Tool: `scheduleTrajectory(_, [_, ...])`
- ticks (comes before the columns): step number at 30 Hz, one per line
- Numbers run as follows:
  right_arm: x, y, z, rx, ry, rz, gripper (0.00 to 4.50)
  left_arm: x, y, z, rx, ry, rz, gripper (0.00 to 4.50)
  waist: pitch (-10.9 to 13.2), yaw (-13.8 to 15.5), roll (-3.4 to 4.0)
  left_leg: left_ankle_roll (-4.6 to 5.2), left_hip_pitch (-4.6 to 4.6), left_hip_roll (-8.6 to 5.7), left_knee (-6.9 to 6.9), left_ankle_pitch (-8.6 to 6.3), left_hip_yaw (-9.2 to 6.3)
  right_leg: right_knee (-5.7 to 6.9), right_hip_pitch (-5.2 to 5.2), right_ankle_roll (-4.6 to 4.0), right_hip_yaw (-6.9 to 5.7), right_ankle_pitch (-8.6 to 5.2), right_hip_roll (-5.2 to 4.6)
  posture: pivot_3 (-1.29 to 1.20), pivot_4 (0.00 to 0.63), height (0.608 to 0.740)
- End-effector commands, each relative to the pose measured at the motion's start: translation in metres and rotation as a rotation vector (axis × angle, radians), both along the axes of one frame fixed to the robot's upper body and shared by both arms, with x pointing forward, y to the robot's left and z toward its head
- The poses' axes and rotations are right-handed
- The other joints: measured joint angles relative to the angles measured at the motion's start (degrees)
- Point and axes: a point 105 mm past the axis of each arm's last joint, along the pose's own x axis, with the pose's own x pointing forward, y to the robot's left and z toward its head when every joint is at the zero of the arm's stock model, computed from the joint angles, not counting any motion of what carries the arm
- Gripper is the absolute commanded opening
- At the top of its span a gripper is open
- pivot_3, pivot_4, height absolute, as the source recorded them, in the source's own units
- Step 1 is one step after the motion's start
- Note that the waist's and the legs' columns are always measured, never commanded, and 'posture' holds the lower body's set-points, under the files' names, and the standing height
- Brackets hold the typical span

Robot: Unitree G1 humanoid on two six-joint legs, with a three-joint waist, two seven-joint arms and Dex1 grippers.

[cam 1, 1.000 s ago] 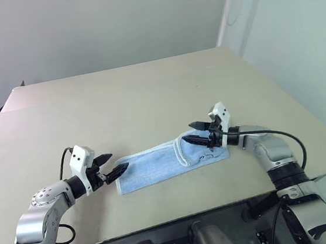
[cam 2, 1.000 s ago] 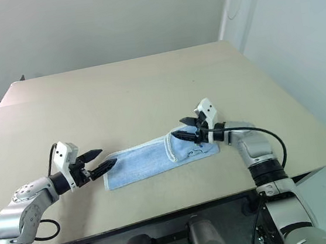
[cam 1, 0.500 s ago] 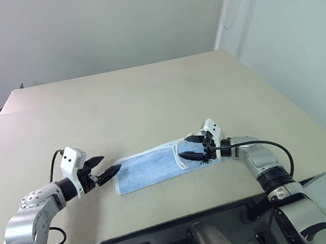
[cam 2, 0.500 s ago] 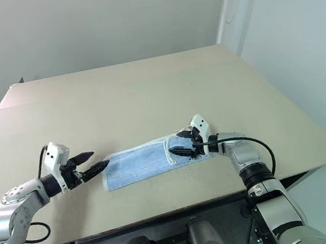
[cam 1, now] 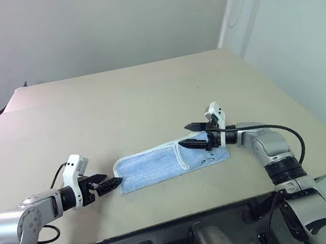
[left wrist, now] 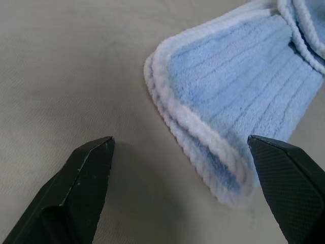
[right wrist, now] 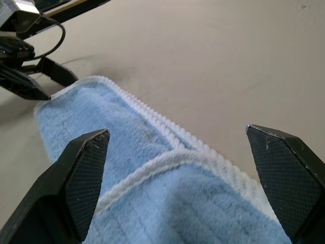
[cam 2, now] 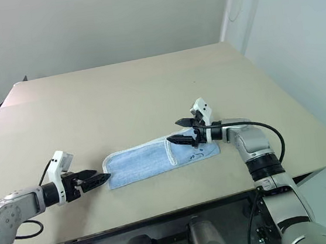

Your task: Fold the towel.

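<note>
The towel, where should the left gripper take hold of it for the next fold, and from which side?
Probably the towel's left end corner, where the stacked white-edged layers stand slightly proud of the table. Come in low from the left: the left gripper already hangs open beside that end, so its fingers could likely straddle all layers together.

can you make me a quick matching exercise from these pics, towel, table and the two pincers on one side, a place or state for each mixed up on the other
Column 1:
1. towel
2. left pincer
3. right pincer
4. table

Column 2:
A. open, low over the tabletop at the towel's left end
B. beige, bears the cloth near its front edge
C. light blue, lying in a long strip with its right end folded over
D. open, raised above the towel's right, folded part

Pairs: 1-C, 2-A, 3-D, 4-B
</note>
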Motion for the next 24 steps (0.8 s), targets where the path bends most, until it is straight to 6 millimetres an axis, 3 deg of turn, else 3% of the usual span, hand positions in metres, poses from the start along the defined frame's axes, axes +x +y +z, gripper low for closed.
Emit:
scheduleTrajectory(1, [0.005,0.003,0.018,0.018,-0.061,-0.005,4.50,-0.007,-0.027,-0.017,-0.066,0.121,-0.055,4.42,-0.07,0.14,0.15,0.00,0.00,-0.02,0.01,0.00,0.00,0.00,0.02,0.00,0.00,0.00,-0.02,0.00,0.000,0.740])
scheduleTrajectory(7, [0.008,0.004,0.016,0.001,-0.072,-0.033,4.50,-0.006,-0.057,-0.033,-0.089,0.214,-0.113,4.42,-0.31,1.46,0.60,-0.03,0.13,-0.27,0.09,0.02,0.02,-0.02,0.26,0.22,-0.02,-0.04,-0.28,0.00,0.000,0.740])
scheduleTrajectory(12, [0.011,0.003,0.016,0.000,-0.077,-0.051,4.50,-0.004,-0.073,-0.030,-0.123,0.210,-0.162,4.26,-0.37,1.90,0.95,-0.03,0.44,-0.71,0.09,0.02,-0.05,-0.06,0.63,0.68,0.01,-0.31,-0.74,0.00,0.000,0.740])
scheduleTrajectory(14, [0.013,0.002,0.015,-0.004,-0.079,-0.060,4.50,-0.003,-0.074,-0.029,-0.127,0.204,-0.167,3.88,-0.37,1.86,0.94,-0.03,0.59,-0.93,0.07,0.02,-0.12,-0.10,0.84,0.91,0.00,-0.45,-0.98,0.00,0.000,0.740])
scheduleTrajectory(18, [0.016,0.002,0.012,-0.017,-0.079,-0.083,4.50,-0.001,-0.074,-0.021,-0.159,0.178,-0.181,2.64,-0.36,1.57,0.90,0.08,0.60,-1.34,0.00,-0.05,-0.11,-0.14,0.95,1.39,-0.01,-0.71,-1.53,0.00,0.000,0.740])
scheduleTrajectory(24, [0.021,0.001,0.014,0.000,-0.093,-0.107,4.50,0.000,-0.066,-0.013,-0.161,0.139,-0.188,0.42,-0.40,1.50,0.81,0.28,-0.31,-1.51,0.03,-0.19,-0.15,-0.12,0.04,1.57,-0.01,-0.59,-1.89,0.00,0.000,0.740])
